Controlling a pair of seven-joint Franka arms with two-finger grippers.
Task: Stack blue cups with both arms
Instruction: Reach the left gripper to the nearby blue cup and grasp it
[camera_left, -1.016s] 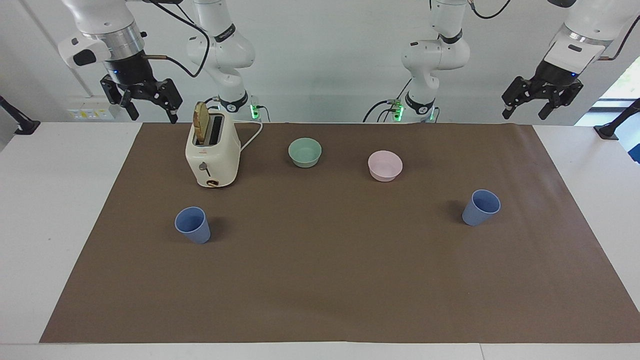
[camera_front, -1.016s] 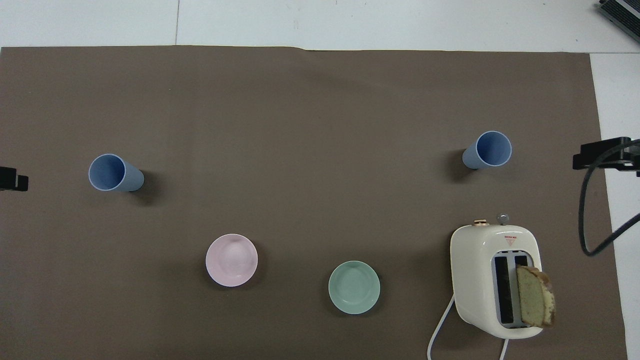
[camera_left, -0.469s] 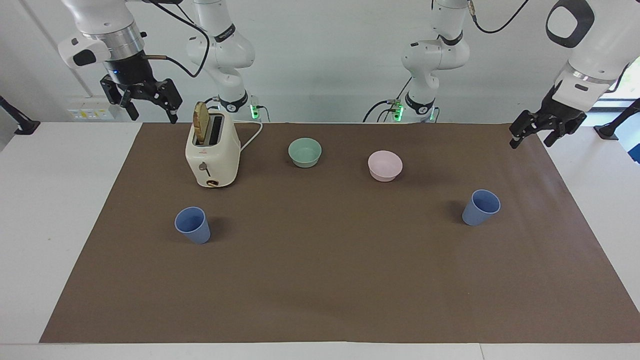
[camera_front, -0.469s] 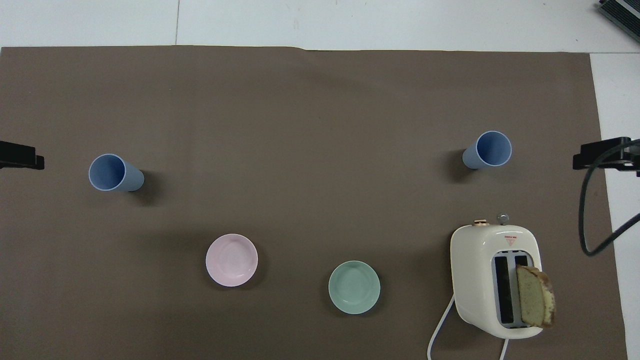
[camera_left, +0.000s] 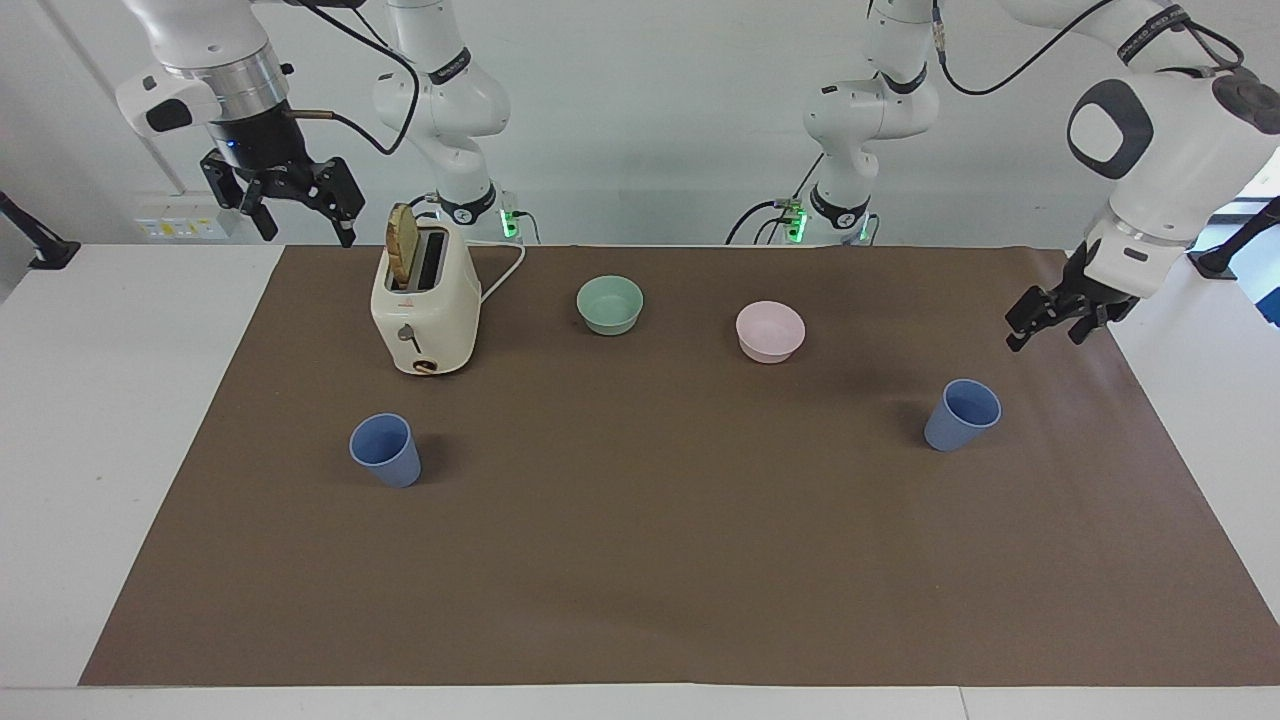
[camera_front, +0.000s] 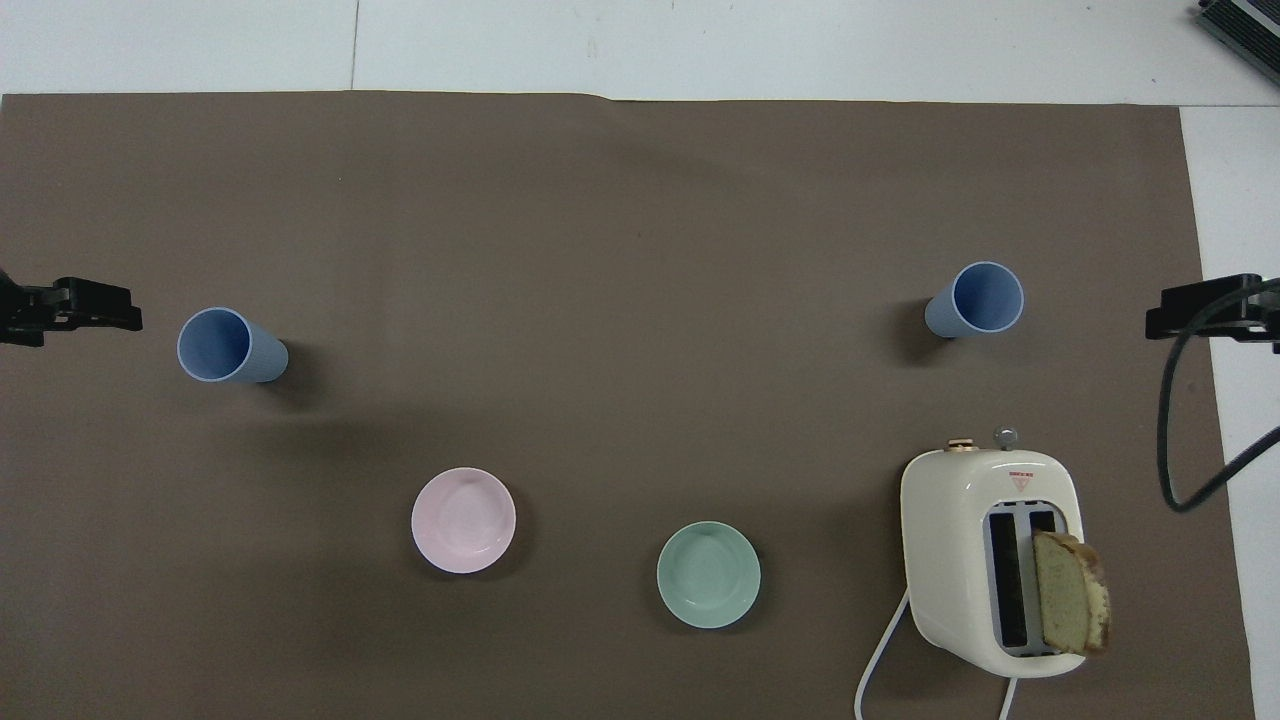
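Two blue cups stand upright on the brown mat (camera_left: 640, 580), far apart. One cup (camera_left: 962, 415) (camera_front: 230, 345) is toward the left arm's end, the other cup (camera_left: 385, 450) (camera_front: 975, 300) toward the right arm's end. My left gripper (camera_left: 1043, 340) (camera_front: 95, 308) hangs open and empty over the mat's edge, a little above and beside the first cup, not touching it. High over the table's corner beside the toaster, my right gripper (camera_left: 305, 237) (camera_front: 1205, 310) waits open and empty.
A cream toaster (camera_left: 425, 310) (camera_front: 990, 560) with a bread slice (camera_left: 400, 245) sticking out stands nearer the robots than the second cup. A mint-green bowl (camera_left: 610, 305) (camera_front: 708, 575) and a pale pink bowl (camera_left: 770, 331) (camera_front: 463, 520) sit mid-table near the robots.
My left gripper has come down from high at the table's corner and moved over the mat toward the cup at its end. The right arm and all objects have not moved.
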